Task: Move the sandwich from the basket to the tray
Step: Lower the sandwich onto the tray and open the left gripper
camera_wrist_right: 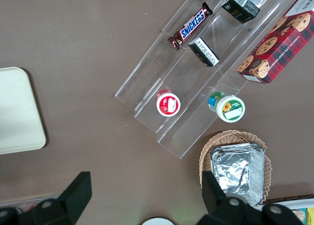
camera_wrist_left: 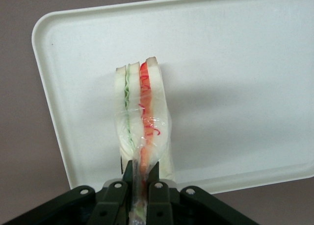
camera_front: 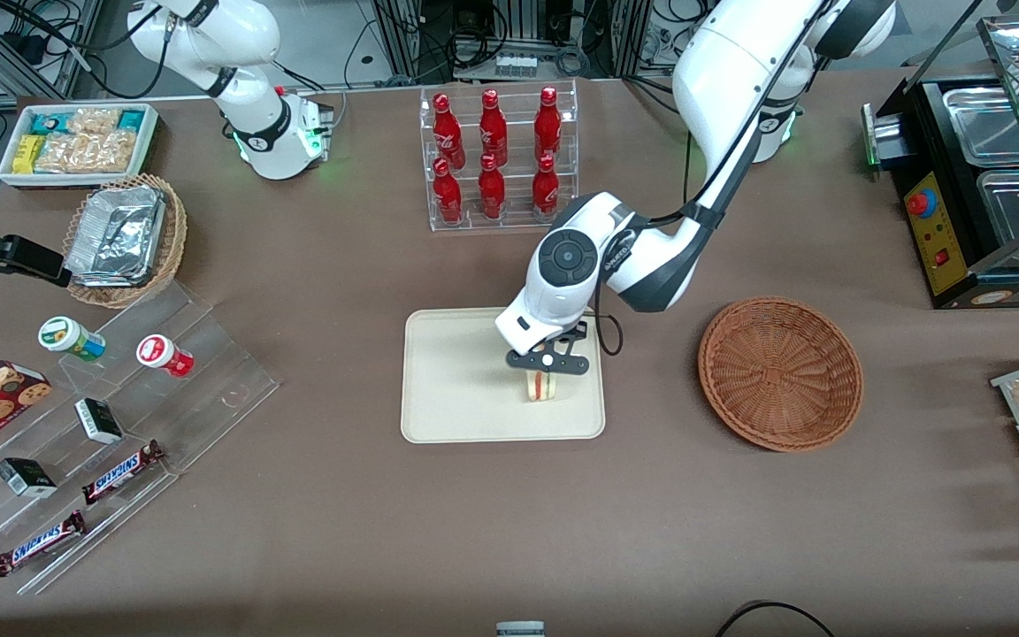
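Brown bench [camera_front: 341, 531]; my hand [camera_front: 546, 379] points down over the tray [camera_front: 448, 389], fingers [camera_wrist_left: 128, 173] pinching the upright sandwich [camera_wrist_left: 142, 117], basket [camera_front: 780, 372] beside.

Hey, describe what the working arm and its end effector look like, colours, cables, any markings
The working left arm has glossy white rounded shells with dark grey joint sections. Its wrist carries a round black cap with a button pattern. A black cable loops beside the wrist. The end effector, over the tray, is matte black with slim fingers and small silver screws.
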